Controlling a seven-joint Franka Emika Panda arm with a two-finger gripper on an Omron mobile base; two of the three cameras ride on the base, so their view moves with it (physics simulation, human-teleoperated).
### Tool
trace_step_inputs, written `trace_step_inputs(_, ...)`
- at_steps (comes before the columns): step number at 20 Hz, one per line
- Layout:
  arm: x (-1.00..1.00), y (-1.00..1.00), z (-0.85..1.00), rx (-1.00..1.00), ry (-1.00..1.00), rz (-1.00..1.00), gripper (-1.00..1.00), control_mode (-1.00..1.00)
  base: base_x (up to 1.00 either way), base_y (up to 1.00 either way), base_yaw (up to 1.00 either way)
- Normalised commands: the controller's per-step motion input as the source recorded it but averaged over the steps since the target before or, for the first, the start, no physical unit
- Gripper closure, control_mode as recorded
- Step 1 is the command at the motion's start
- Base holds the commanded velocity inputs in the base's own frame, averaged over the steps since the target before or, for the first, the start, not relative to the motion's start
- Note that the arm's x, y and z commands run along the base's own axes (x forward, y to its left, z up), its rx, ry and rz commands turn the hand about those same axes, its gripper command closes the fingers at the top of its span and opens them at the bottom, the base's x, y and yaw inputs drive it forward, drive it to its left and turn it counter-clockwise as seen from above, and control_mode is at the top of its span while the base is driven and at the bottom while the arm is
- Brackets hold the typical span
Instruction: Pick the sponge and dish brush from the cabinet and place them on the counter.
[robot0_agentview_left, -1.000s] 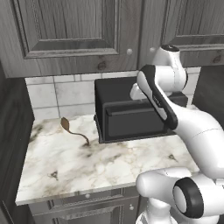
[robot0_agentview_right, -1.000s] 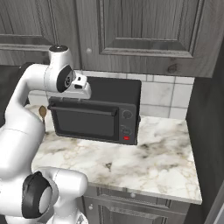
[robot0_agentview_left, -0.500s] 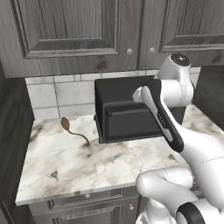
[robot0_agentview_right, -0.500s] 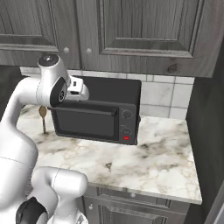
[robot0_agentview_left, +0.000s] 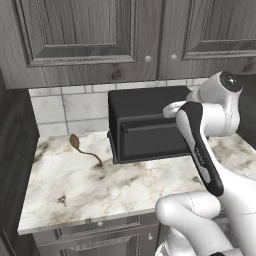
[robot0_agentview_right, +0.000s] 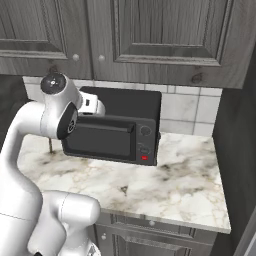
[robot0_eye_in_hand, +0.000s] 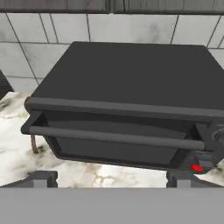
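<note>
Pincer (robot0_eye_in_hand: 112, 178) jaws wide apart, empty, above black box-shaped microwave (robot0_eye_in_hand: 127, 109) on white marble surface (robot0_agentview_left: 100, 185); dark grey wood-grain cabinet (robot0_agentview_left: 95, 40) above microwave shut, sponge and brush unseen; risk: arm strikes microwave when raised.

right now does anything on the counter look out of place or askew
Only the brown spoon: it lies on the counter left of the microwave. The microwave sits square and shut; nothing is spilled or damaged.
</note>
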Motion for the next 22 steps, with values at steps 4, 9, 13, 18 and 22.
trace_step_inputs(4,-0.41,-0.28,0.38,0.1,-0.18,0.0,-1.0,-1.0,0.0,0.0,0.0)
trace_step_inputs(9,-0.27,-0.23,0.36,0.11,-0.17,0.0,-1.0,-1.0,0.0,0.0,0.0)
trace_step_inputs(13,-0.18,-0.06,0.35,0.08,-0.19,0.0,-1.0,-1.0,0.0,0.0,0.0)
trace_step_inputs(18,-0.17,0.0,0.31,0.01,-0.19,0.0,-1.0,-1.0,0.0,0.0,0.0)
trace_step_inputs(22,-0.25,-0.03,0.4,0.0,-0.19,0.0,-1.0,-1.0,0.0,0.0,0.0)
